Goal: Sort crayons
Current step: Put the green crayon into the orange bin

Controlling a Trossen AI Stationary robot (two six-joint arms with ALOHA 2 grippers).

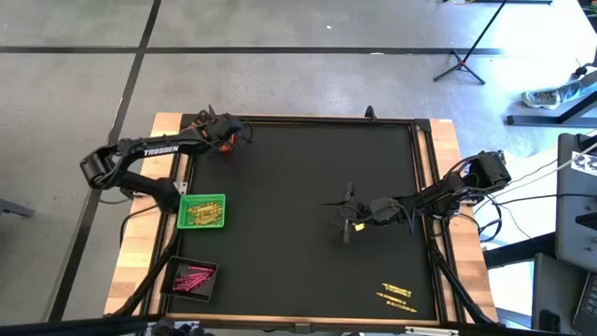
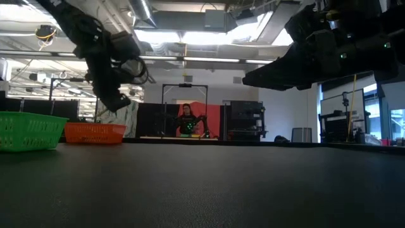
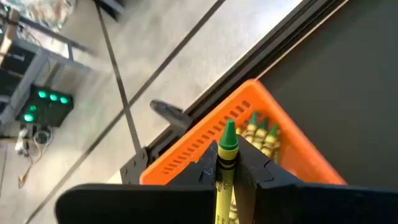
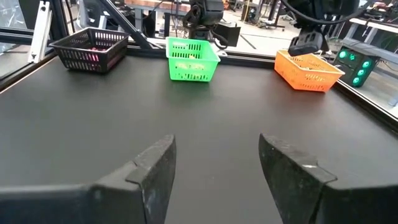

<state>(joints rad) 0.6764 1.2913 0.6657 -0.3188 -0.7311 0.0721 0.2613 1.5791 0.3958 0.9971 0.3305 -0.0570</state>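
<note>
Left wrist view: my left gripper (image 3: pixel 231 180) is clamped shut on a green-tipped crayon (image 3: pixel 225 163), right above the orange tray (image 3: pixel 186 152), which already holds several like it. I judge this one ready to drop. Farther along my side, the green tray (image 1: pixel 202 211) holds gold crayons and the black tray (image 1: pixel 190 277) pink ones, so much of the sorting looks done. My right gripper (image 1: pixel 349 217) hangs over the mat's middle, fingers wide apart and holding nothing. Beyond it, near the mat's corner, a few yellow crayons (image 1: pixel 396 295) lie unsorted. Bare mat (image 1: pixel 298 168) between trays and strays leaves room; the raised frame edge runs close behind the orange tray.
</note>
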